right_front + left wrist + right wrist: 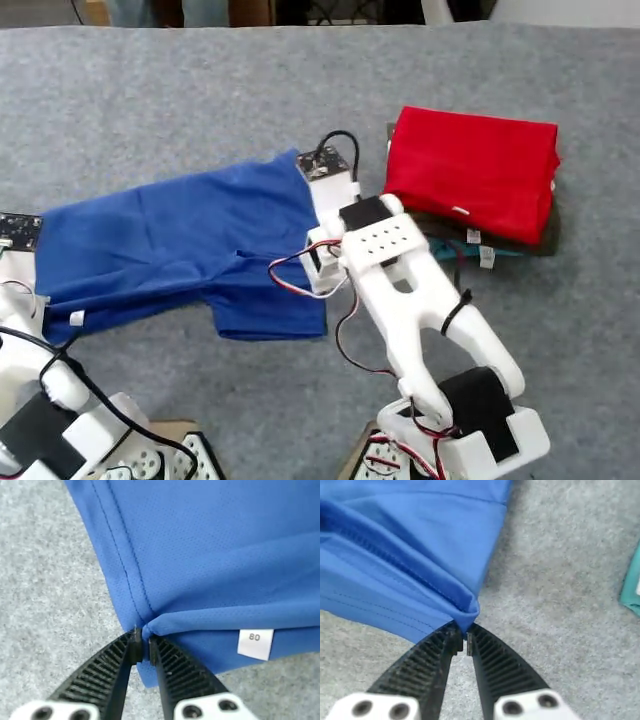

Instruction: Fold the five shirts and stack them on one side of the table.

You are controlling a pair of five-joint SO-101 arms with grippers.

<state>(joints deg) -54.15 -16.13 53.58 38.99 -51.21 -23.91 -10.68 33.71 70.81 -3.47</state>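
Now our left gripper (142, 642) and right gripper (465, 637) each clamp a blue shirt (180, 240) edge, likely stretching it for folding; the stack (470, 175) sits at two o'clock.

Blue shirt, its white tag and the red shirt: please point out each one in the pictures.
blue shirt (170, 240), high view, middle of the spread cloth.
white tag (255, 643), left wrist view, centre of the tag.
red shirt (470, 172), high view, middle of its folded top face.

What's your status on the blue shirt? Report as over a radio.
Left tool shut on blue shirt, one end. Right tool shut on the other end. Folded stack, red on top, lies apart from it.
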